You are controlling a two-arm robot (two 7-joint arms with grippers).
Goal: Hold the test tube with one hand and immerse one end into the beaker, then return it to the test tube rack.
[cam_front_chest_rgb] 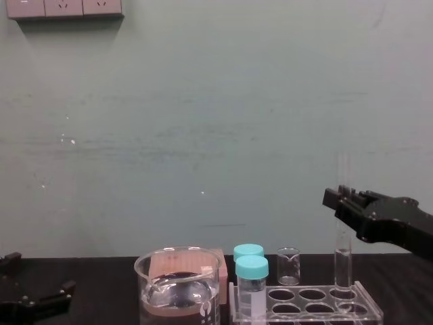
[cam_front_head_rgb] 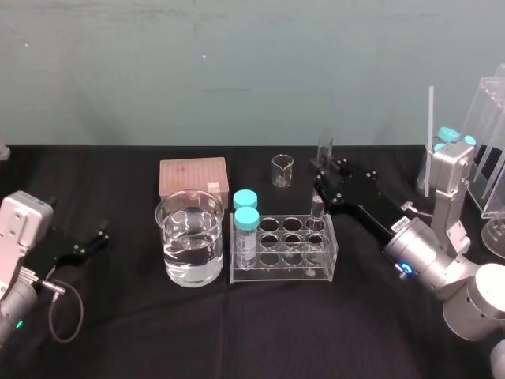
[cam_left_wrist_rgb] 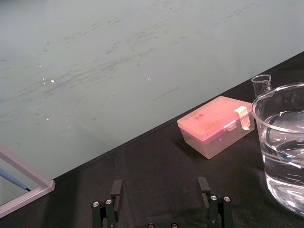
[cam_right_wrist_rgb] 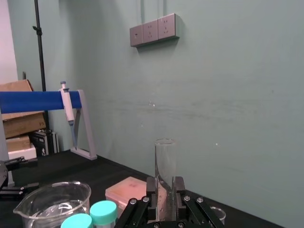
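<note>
R hand [cam_right_wrist_rgb: 165,192] is clamping the test tube [cam_front_chest_rgb: 344,264] standing in a back-right hole of the test tube rack [cam_front_head_rgb: 282,276], beaker [cam_front_head_rgb: 189,237] just left of it, so a tilted lift is prob. risking a snag on the hole rim & dragging the rack, while L hand [cam_front_head_rgb: 99,237] is idling open over the desk [cam_front_head_rgb: 237,332].

Your right arm comes in from the right edge of the surface. Its silver wrist [cam_front_head_rgb: 418,257] has the blue ring lit and angles in toward the middle. The right claw [cam_front_head_rgb: 319,189] is up off the surface and roughly level, with its fingers [cam_right_wrist_rgb: 151,187] pinched on either side of the test tube [cam_right_wrist_rgb: 165,159]. Your left arm is parked low by the left edge, wrist [cam_front_head_rgb: 24,225] tucked close to the body. The left claw [cam_front_head_rgb: 101,237] points inward, its fingers [cam_left_wrist_rgb: 116,189] spread wide apart.
</note>
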